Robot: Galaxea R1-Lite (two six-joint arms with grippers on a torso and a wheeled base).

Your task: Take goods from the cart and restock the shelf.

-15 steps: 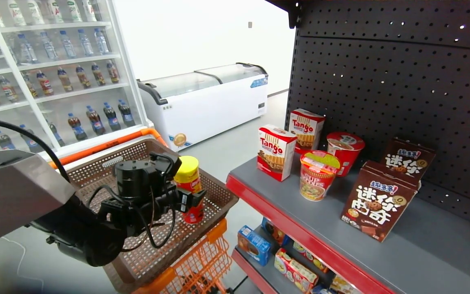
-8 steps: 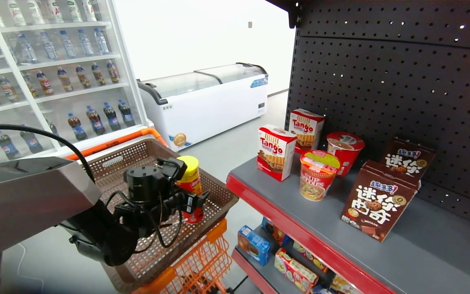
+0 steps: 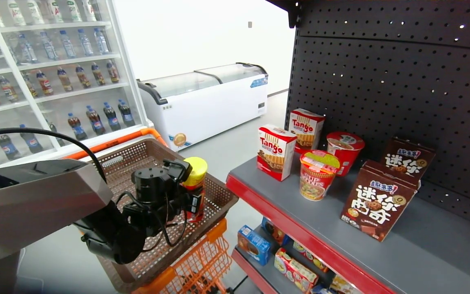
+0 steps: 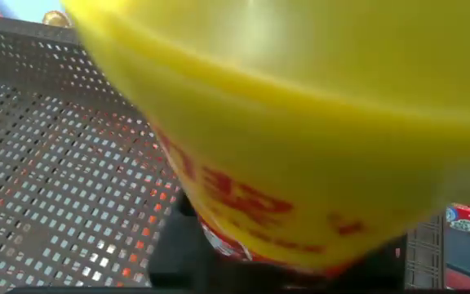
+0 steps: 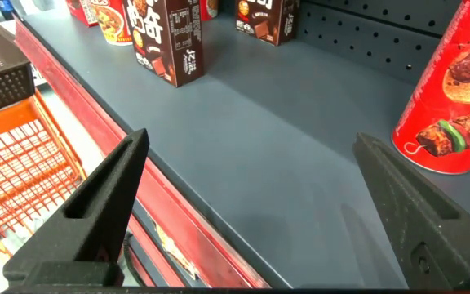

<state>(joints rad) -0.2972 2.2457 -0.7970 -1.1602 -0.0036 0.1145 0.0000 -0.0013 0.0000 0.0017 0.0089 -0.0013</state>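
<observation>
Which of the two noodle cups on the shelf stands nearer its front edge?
The cup with the yellow-green lid; the red cup stands behind it, nearer the pegboard.

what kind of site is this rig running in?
Looks like a small grocery shop, or a mock-up of one: a glass-door fridge of bottled drinks, a shelf with snack boxes and cup noodles, and a shopping cart whose can the left claw grips.
</observation>
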